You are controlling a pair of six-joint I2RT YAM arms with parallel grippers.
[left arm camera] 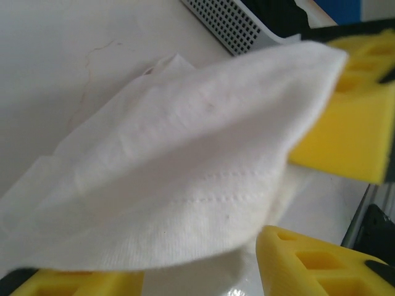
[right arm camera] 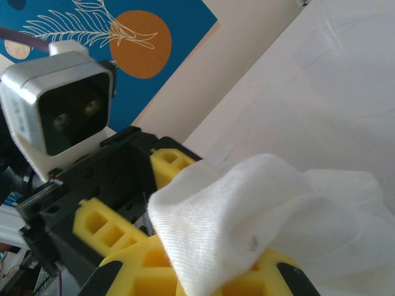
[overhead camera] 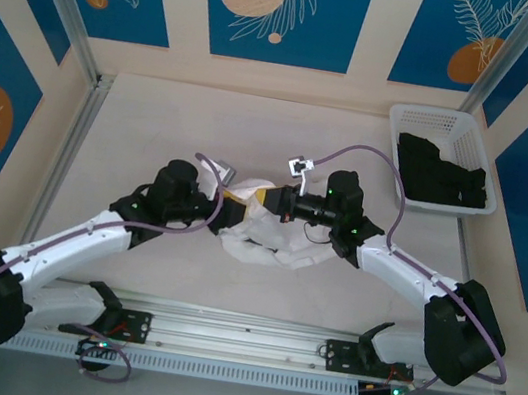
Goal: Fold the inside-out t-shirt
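- Meeting above the middle of the table (overhead camera: 155,119) in the top view, the left tool (overhead camera: 231,210) and the right tool (overhead camera: 268,201) point at each other, almost tip to tip. The inside-out t-shirt (overhead camera: 271,244) is a crumpled white heap just toward the near edge from them, with one part raised up to the tools. Its long axis runs left to right, parallel to that edge. Both arms are about equally near it. Counted: one white t-shirt, two tools, one basket (overhead camera: 440,117) at the far right corner, and one black garment (overhead camera: 445,177) inside it.
- In the left wrist view, a fold of the t-shirt (left arm camera: 179,179) stretches across the left tool (left arm camera: 185,271). Its fingers (left arm camera: 308,259) stand well apart with cloth lying over the gap and nothing pinched, so I read it as open. At the fold's right end, a yellow finger of the right tool (left arm camera: 352,123) has the cloth.
- In the right wrist view, the right tool (right arm camera: 203,280) is clamped on a bunch of the t-shirt (right arm camera: 247,209), which spills over its tips. The left tool's spread fingers (right arm camera: 99,228) face it just beyond. The cloth lies straight ahead of the left tool, so I judge the next move depends on that tool closing on this fold.
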